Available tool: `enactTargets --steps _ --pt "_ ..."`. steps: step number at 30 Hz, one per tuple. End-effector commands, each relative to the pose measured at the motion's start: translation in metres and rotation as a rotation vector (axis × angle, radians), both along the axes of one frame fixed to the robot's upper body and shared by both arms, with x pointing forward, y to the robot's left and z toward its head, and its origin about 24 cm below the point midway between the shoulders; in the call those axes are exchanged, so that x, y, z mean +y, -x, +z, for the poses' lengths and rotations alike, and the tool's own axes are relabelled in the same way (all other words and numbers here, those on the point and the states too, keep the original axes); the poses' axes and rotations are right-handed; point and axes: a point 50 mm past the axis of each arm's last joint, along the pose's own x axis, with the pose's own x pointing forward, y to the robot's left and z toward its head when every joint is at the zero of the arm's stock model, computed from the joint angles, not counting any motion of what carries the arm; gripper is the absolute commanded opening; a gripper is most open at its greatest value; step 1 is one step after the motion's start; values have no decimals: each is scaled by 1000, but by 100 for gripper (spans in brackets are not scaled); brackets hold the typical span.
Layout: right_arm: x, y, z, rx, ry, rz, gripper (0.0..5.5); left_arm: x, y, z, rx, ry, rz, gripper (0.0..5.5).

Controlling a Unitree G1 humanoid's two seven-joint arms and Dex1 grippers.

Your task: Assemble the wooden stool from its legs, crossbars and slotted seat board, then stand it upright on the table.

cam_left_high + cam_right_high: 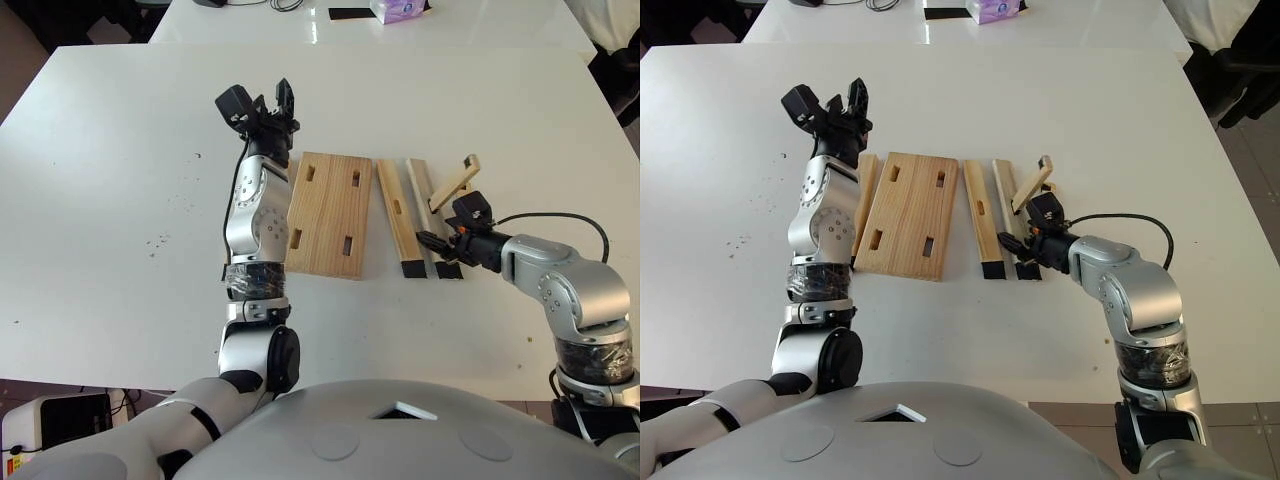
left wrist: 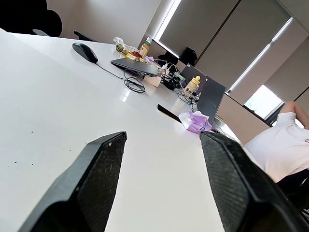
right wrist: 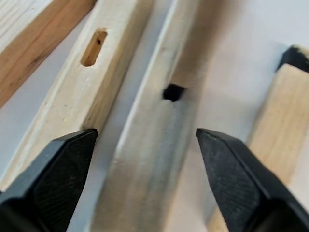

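Note:
The slotted seat board (image 1: pixel 325 215) lies flat mid-table. Right of it two legs (image 1: pixel 397 215) (image 1: pixel 420 195) lie side by side, black caps toward me, and a short crossbar (image 1: pixel 455 183) stands with one end in the right one. Another leg (image 1: pixel 865 185) lies along the board's left edge, partly under my left arm. My left gripper (image 1: pixel 272 97) is open, raised above the board's far left corner and holding nothing. My right gripper (image 1: pixel 432 250) is open low over the near end of the right leg; its fingers straddle this leg (image 3: pixel 154 145) beside the slotted leg (image 3: pixel 91 63).
The white table (image 1: pixel 120 200) has wide free room left of the board and beyond it. A second table behind carries a purple tissue pack (image 1: pixel 400 10), a laptop (image 2: pixel 135 65) and a mouse (image 2: pixel 84 51). A black cable (image 1: pixel 560 218) loops off my right wrist.

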Motion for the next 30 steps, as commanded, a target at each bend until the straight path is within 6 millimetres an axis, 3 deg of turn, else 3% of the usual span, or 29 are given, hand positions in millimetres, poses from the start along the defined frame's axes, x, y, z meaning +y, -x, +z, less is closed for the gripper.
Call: enactTargets --steps 1,10,21,27,30 --pt "-3 3 -3 -10 87 31 378 -6 5 -8 29 47 -11 283" --pt "-13 21 -17 17 187 78 378 -6 8 -8 28 53 -3 283" --pt "-12 27 -27 60 147 -4 223 -6 12 -5 38 -3 33 283" --pt "-9 11 -16 -35 120 -96 210 11 13 5 28 12 132 283" --pt "-2 -6 3 -135 52 -137 210 27 8 20 -19 -8 173 283"
